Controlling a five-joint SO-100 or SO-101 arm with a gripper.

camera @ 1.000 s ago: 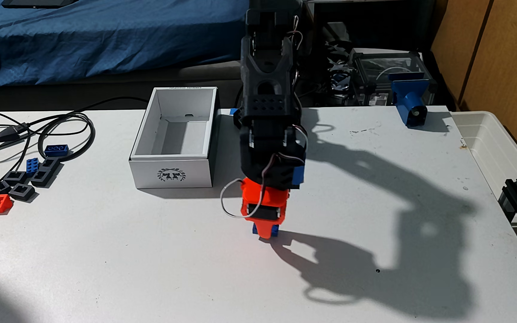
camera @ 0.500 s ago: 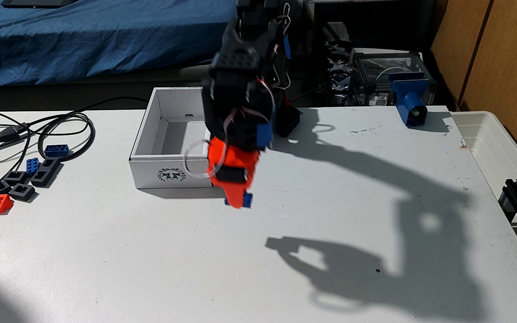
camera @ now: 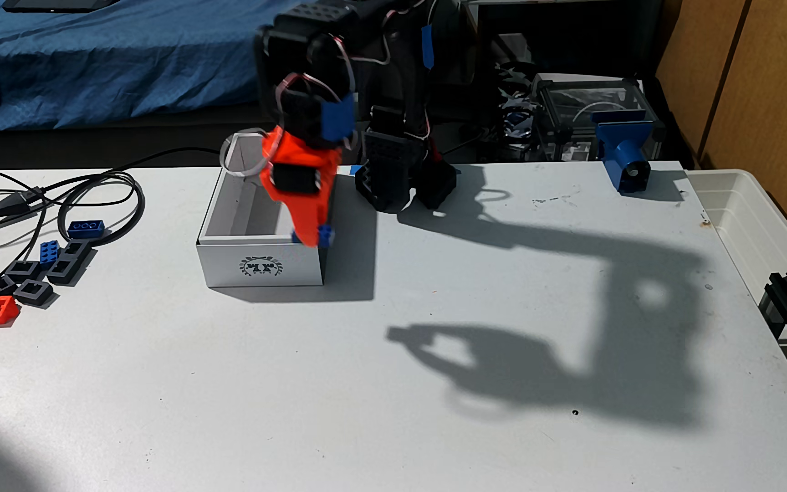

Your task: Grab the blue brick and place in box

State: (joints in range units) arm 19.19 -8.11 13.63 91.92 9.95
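One orange hand (camera: 312, 240) is closed on the blue brick (camera: 326, 235), holding it in the air at the near right corner of the white box (camera: 259, 265), which sits on the desk (camera: 287, 378).

We see the box (camera: 259, 265) open at the top with its tall walls as the only barrier there, the table (camera: 240, 402) bare in front and to the right, and cables (camera: 98, 198) with small printed parts (camera: 32, 284) crowding the left edge.
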